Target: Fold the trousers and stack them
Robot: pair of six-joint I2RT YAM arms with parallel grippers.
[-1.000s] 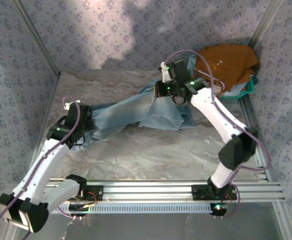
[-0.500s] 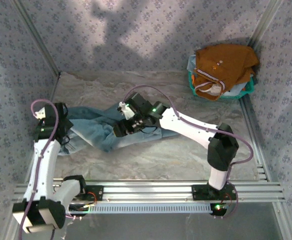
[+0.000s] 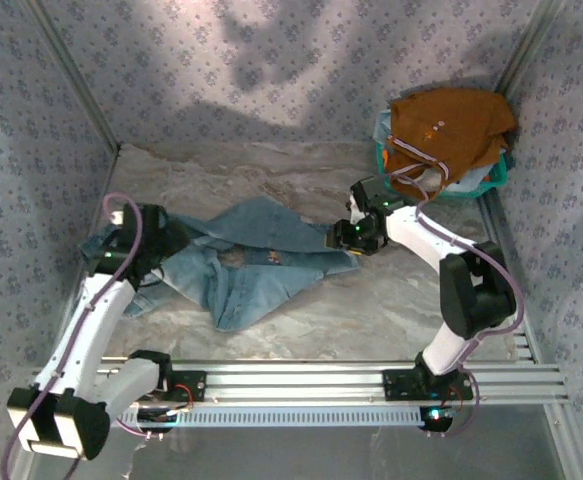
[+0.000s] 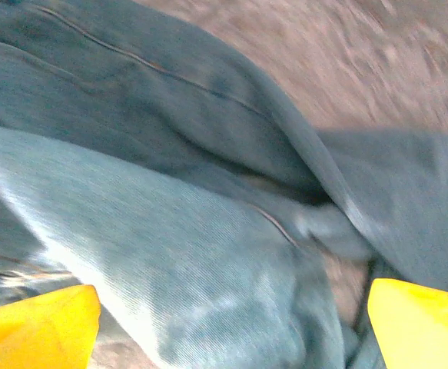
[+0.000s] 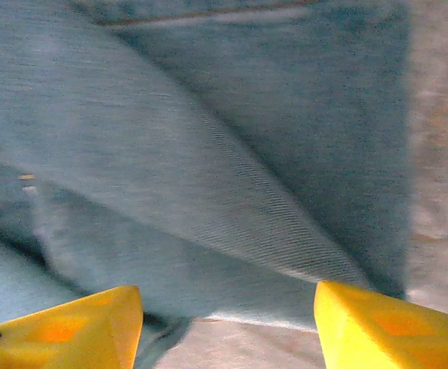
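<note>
The light blue jeans (image 3: pixel 261 262) lie rumpled and unfolded on the worktop (image 3: pixel 371 310), slightly toward 9 o'clock of its middle, long axis running 9 to 3 o'clock. The left tool (image 3: pixel 161 245) sits at their 9 o'clock end and the right tool (image 3: pixel 346 237) at their 3 o'clock end, the right one nearer its own end, both with yellow fingers (image 4: pixel 31 323) spread wide over the denim, pinching nothing. At about 1 o'clock a green basket (image 3: pixel 496 178) holds an orange-brown garment (image 3: pixel 451 125); no brand or writing is legible.
</note>
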